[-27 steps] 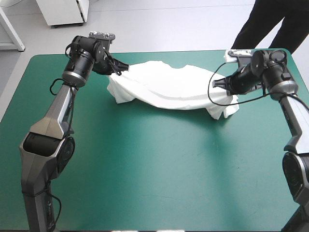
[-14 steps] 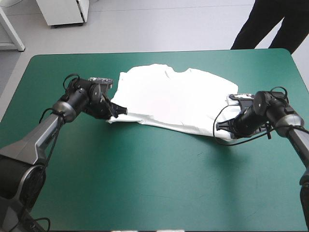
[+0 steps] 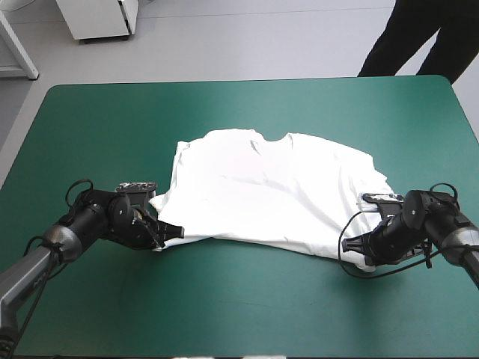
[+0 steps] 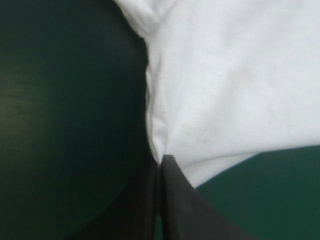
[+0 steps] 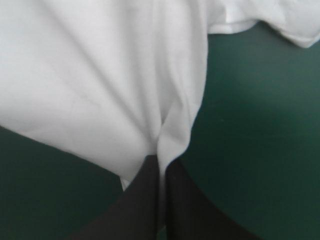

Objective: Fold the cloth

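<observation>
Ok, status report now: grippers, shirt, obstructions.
Left gripper shut on the white short-sleeved T-shirt, near-left corner. Right gripper shut on its near-right corner. T-shirt spread nearly flat on the teal-green table cover, not yet folded. Nothing in the way.

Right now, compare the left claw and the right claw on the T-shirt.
The left claw pinches the T-shirt's near-left corner; the right claw pinches its near-right corner. Both claws point nearly straight down at the teal-green cover. Both are shut on the T-shirt, low down.
</observation>
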Available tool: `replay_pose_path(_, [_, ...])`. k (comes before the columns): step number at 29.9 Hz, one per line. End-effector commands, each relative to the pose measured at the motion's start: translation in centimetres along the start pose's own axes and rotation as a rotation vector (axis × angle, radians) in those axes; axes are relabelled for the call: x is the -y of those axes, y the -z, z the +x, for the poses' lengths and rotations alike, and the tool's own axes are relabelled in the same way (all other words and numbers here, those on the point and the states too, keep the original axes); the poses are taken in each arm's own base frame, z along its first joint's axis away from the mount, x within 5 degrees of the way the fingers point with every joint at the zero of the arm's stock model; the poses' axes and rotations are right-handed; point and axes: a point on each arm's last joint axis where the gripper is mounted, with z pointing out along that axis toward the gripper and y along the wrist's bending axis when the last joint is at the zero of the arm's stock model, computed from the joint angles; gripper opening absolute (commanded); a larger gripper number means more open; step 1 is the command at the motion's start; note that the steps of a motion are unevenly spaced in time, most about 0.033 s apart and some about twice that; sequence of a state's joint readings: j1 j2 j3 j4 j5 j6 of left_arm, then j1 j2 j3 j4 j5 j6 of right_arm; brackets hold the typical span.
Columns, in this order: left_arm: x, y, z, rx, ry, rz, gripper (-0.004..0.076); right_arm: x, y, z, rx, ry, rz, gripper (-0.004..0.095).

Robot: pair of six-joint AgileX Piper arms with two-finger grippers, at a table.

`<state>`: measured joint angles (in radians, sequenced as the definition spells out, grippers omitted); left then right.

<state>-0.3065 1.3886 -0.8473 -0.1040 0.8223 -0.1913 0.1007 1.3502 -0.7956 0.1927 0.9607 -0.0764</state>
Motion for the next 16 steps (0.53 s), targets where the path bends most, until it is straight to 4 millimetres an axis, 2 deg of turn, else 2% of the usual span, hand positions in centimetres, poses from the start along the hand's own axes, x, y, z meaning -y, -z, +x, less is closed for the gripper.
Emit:
replay_pose_path(1, [0.3, 1.3, 0.8, 0.059, 0.025, 0.045, -0.0022, -0.3, 1.1, 0.5, 0.044, -0.006, -0.027, -0.0017])
replay_pose_path(5, [0.3, 1.3, 1.3, 0.038, 0.037, 0.057, -0.0022, -0.5, 1.1, 0.7, 0.028, -0.018, -0.048, -0.0015])
replay_pose_path(8, [0.3, 1.3, 1.3, 0.036, 0.011, 0.058, 0.0002, -0.7, 1.3, 0.7, 0.017, -0.026, -0.067, 0.0040])
replay_pose_path(10, [0.4, 1.5, 1.2, 0.035, -0.016, 0.065, 0.0060, -0.8, 1.7, 0.5, 0.014, -0.024, -0.073, 0.0135])
replay_pose_path(13, [0.7, 2.2, 0.8, 0.029, -0.062, 0.077, 0.0223, -1.1, 2.9, 0.0, 0.011, -0.010, -0.078, 0.0319])
replay_pose_path(16, [1.1, 3.5, 0.1, 0.022, -0.089, 0.084, 0.0390, -1.3, 4.5, -0.8, 0.029, 0.012, -0.069, 0.0440])
